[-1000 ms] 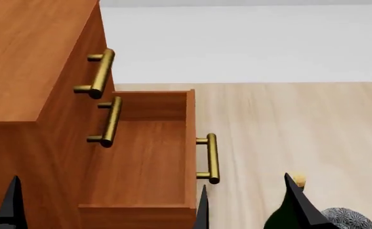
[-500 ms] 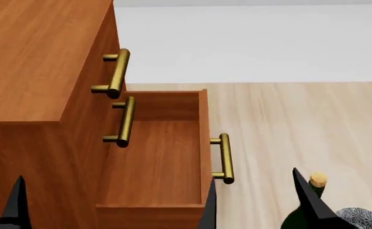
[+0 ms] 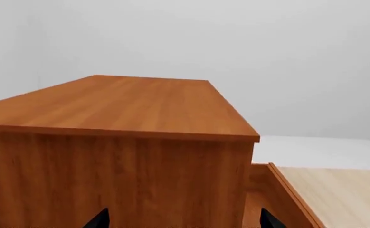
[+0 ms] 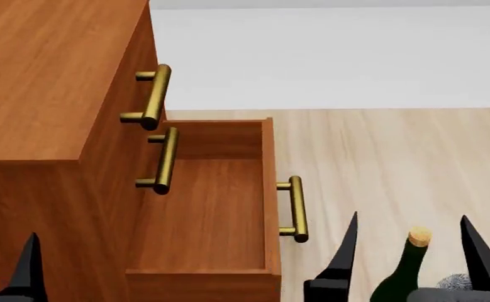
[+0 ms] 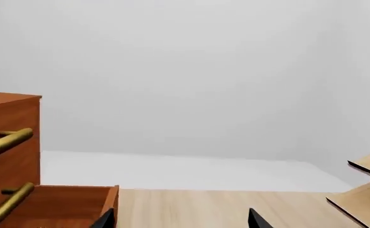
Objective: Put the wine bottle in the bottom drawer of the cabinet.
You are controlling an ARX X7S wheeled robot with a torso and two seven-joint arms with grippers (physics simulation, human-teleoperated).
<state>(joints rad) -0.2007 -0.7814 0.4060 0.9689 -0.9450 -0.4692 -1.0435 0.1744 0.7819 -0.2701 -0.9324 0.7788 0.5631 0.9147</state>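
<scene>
Spread wide, the right gripper's (image 4: 408, 236) two black pointed fingers stand either side of the cork, touching nothing; only one finger of the left gripper (image 4: 28, 267) shows in the head view, and the left wrist view shows two tips apart. From the left: the reddish-brown wooden cabinet (image 4: 43, 82) of three drawers with brass bar handles. Its bottom drawer (image 4: 207, 207), a wooden box, is pulled out over the pale wood floor (image 4: 395, 163) and holds nothing. Right of the drawer's front edge stands the tall dark green glass wine bottle (image 4: 406, 277) with a tan cork, upright on the floor, between the right fingers. A pale wooden rack (image 5: 368, 183) appears at the right wrist view's edge.
</scene>
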